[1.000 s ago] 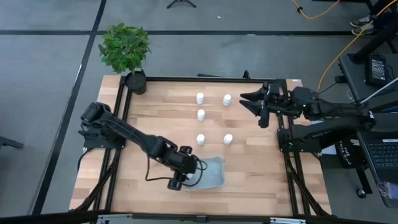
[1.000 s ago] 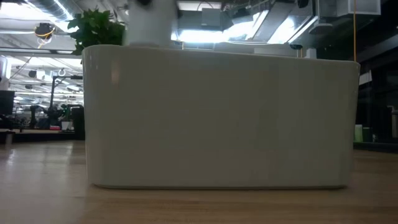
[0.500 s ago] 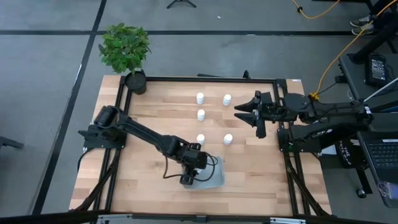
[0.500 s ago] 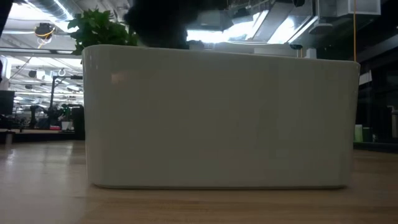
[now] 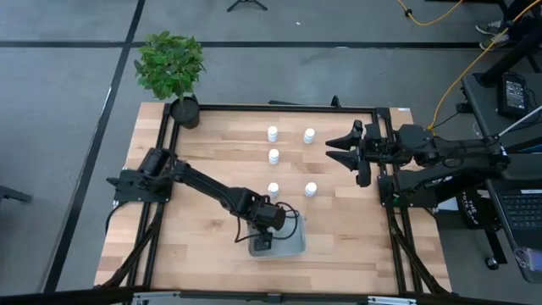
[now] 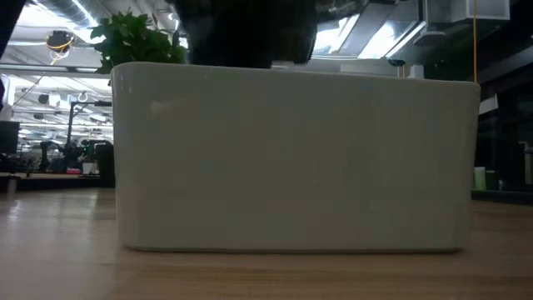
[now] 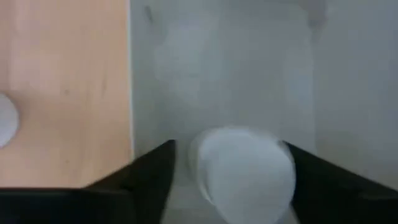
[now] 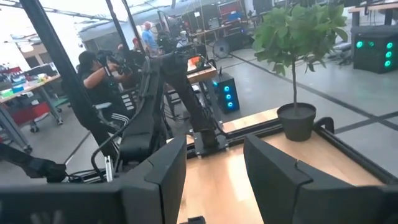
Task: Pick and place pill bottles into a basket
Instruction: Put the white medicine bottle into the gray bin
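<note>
**Left arm releases a bottle into the bin at the worktop's front edge**

The dark left gripper [image 5: 262, 241] hangs over the shallow, round-cornered pale grey-blue plastic basket [image 5: 294, 246], which sits near the middle of the front edge of the pale wood-plank worktop [image 5: 203, 169]. From above, the gripper's body hides what it is releasing; only the left wrist view shows it, a small white cylindrical pill bottle [image 7: 245, 172] with a smooth round cap, between the two parting black fingers [image 7: 146, 171] above the basket's smooth grey floor [image 7: 217, 74], with the basket's wall meeting bare wood alongside. The low view gives neither bottle nor fingers, only the basket's broad matte side wall [image 6: 296, 158] filling the frame and a dark mass above its rim.

Five more small white capped bottles stand upright on the wood around the worktop's centre: two side by side towards the back edge [image 5: 273, 134] [image 5: 309, 135], one just in front of them [image 5: 273, 156], and two nearer the basket [image 5: 273, 190] [image 5: 311, 189].

The right gripper [image 5: 335, 147] is raised beside the right edge, its angular black fingers partly open and holding nothing; its wrist view shows the gap between them, a leafy green plant in a black pot [image 8: 297, 121] at the back left corner, and people in the room beyond
</note>
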`<state>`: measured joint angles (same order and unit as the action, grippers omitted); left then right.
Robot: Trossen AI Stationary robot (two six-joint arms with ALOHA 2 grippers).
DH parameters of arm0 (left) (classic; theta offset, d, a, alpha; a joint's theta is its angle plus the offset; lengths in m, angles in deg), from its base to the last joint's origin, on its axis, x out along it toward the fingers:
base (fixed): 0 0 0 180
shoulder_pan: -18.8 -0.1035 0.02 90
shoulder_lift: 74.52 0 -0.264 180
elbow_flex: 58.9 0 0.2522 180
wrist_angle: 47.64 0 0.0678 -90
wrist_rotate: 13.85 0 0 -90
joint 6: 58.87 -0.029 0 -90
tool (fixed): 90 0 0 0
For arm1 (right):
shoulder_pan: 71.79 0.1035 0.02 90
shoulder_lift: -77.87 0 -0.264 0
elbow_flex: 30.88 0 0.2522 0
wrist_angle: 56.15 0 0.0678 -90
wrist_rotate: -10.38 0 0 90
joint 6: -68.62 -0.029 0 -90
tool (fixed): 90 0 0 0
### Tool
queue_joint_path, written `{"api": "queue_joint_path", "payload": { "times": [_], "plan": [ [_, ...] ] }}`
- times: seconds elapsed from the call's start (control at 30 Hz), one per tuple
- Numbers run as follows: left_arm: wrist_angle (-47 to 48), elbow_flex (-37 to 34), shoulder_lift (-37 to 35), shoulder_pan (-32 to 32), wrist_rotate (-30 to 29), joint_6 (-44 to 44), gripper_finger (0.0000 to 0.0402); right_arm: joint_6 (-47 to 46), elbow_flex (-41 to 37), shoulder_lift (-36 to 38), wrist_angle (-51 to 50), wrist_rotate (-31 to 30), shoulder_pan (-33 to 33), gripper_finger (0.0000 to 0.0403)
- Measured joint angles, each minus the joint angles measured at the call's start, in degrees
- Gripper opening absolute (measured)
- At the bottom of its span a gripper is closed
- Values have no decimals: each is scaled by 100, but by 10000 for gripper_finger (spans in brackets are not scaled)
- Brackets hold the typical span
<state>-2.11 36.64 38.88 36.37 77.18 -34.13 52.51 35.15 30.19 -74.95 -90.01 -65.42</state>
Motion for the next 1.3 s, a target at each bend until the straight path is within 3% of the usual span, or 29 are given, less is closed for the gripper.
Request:
{"api": "queue_joint_path", "payload": {
  "times": [0.1,0.23,0.4,0.57,0.73,0.83,0.9,1.1,1.3],
  "plan": [
    [15,129,-146,-15,47,6,354,30,0,0,-6,8,0,163],
    [255,401,-370,-12,46,7,391,35,0,0,-9,284,-4,163],
    [777,911,-751,-10,-88,-27,393,-340,1,68,-483,1024,0,163],
    [912,1398,-1163,7,-734,-2,393,-569,2,120,-2084,1362,-4,163],
    [621,1580,-1569,27,-1780,-357,393,82,2,-97,-3097,1651,-3,170],
    [475,1580,-1785,24,-2117,-765,394,457,2,-348,-3278,1651,-63,198],
    [356,1580,-1866,16,-2075,-942,395,603,2,-578,-3311,1645,-165,231],
    [-174,1580,-1949,-60,-1091,-1430,395,619,2,-1525,-3492,1211,-331,334],
    [-954,1580,-1949,-132,-395,-1901,386,915,2,-2695,-3565,1155,-358,362]
  ]
}}
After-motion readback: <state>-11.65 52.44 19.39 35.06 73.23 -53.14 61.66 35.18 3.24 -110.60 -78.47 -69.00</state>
